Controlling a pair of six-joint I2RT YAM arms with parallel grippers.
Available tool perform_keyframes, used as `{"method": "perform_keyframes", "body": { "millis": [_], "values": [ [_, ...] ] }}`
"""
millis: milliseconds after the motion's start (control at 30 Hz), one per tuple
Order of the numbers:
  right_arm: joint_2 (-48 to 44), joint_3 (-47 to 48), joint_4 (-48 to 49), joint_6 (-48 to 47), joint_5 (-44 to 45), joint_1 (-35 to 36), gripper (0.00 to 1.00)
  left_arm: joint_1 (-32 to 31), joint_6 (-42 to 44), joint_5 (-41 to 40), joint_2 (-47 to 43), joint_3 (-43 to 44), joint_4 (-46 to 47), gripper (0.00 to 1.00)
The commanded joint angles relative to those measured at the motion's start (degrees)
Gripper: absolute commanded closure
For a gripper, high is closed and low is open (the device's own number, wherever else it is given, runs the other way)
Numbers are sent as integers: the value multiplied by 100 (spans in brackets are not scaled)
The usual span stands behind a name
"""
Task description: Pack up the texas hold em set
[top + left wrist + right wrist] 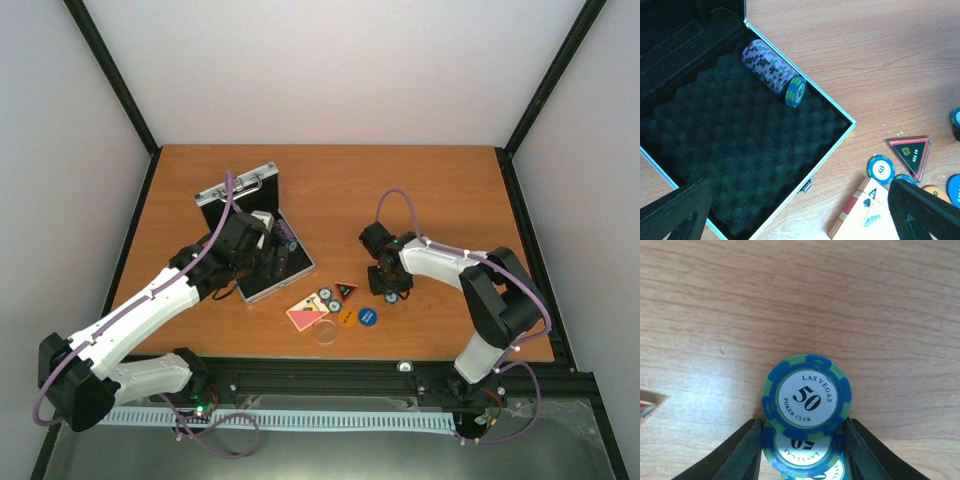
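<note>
Chip pickup in hand: right claw straddles short chip stack on worktop, well right of case. Its fingers press both sides, so grasping, I judge, tho top chip sits skewed. Left claw hangs released, wide, over open case w/ chip roll in foam. Next: lift w/o spilling, carry to case, lay beside roll. Card deck, triangle not yet packed.

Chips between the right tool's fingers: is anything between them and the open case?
Yes. On the table between the chips and the case, the red-black triangle and two loose chips lie flat. The left tool, open, hovers over the case's foam, where a chip roll already lies.
</note>
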Motion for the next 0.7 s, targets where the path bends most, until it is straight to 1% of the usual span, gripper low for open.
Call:
{"method": "perform_keyframes", "body": {
  "millis": [0, 167, 433, 667],
  "values": [
    [273, -44, -91, -65, 283, -52, 57, -10, -73, -72, -32, 48, -6, 0],
    [188, 28, -181, -57, 300, -58, 57, -11, -90, -112, -137, 23, -50, 0],
    [-279, 186, -523, -44, 371, -58, 57, -12, -116, -96, -194, -14, -56, 0],
    [-368, 26, -493, -13, 329, -54, 57, -13, -139, -9, -152, -57, 27, 0]
  ]
}}
